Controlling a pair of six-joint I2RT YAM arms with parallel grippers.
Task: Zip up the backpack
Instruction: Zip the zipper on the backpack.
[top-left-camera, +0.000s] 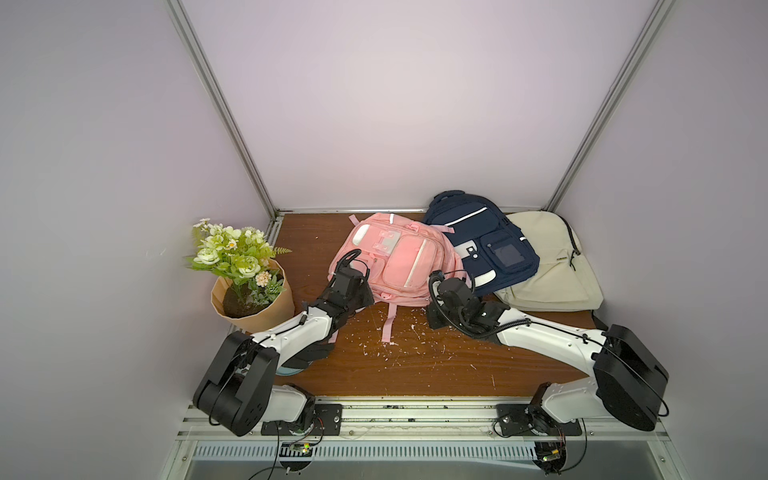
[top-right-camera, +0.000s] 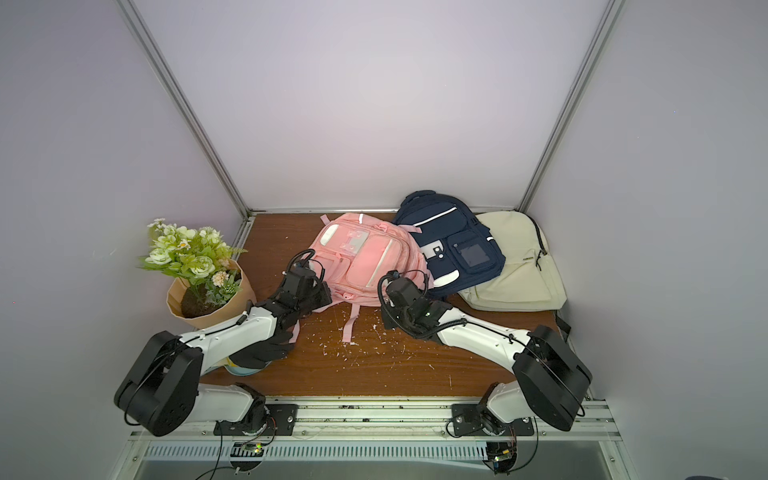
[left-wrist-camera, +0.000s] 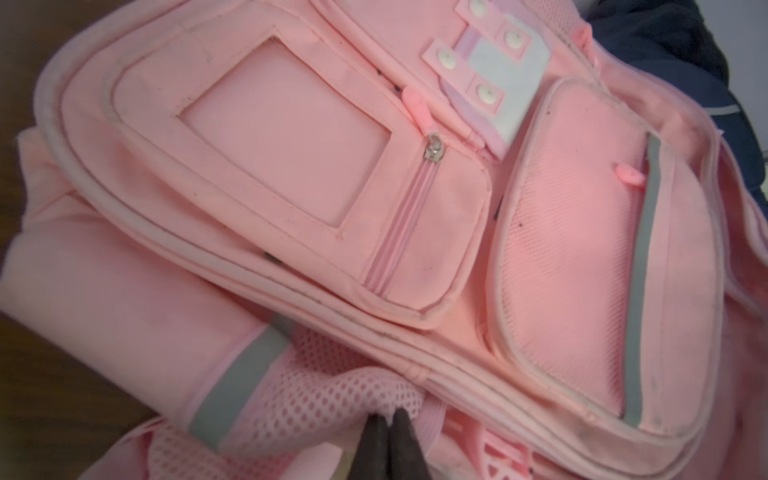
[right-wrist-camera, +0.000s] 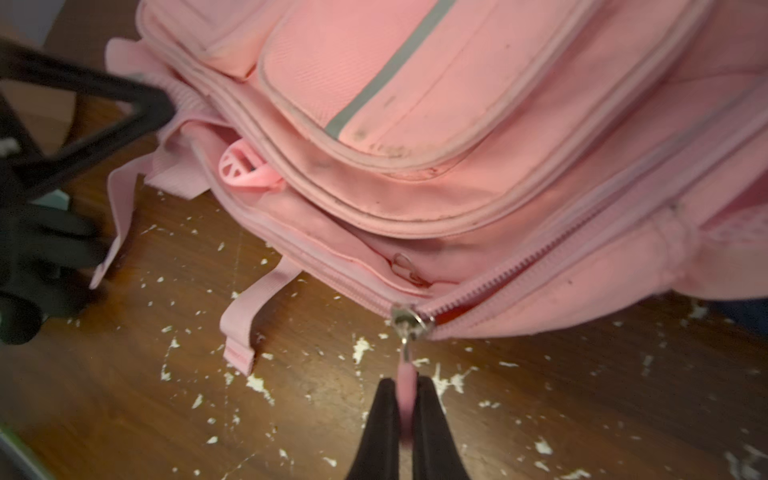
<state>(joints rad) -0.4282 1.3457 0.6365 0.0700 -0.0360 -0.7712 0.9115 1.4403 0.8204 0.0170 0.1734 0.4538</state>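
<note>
The pink backpack (top-left-camera: 399, 257) lies on the table (top-left-camera: 415, 365), its zipper slider (right-wrist-camera: 409, 318) at the near corner. The open teeth (right-wrist-camera: 498, 272) run away from the right claw (right-wrist-camera: 406, 390), which pinches the zipper pull (right-wrist-camera: 405, 372). The left claw (left-wrist-camera: 389, 415), jaws narrow, meets the mesh pocket (left-wrist-camera: 316, 399); whether it grips cannot be told.

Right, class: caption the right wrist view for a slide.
Right gripper jaws pinch the zipper pull of the part-open pink backpack.

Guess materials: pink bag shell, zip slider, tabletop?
Bag: woven fabric, matte, likely polyester; visible weave and piping.
Slider: metal; shiny silver glint.
Tabletop: wood-look laminate or veneer, probably; grain pattern, slight sheen.
</note>
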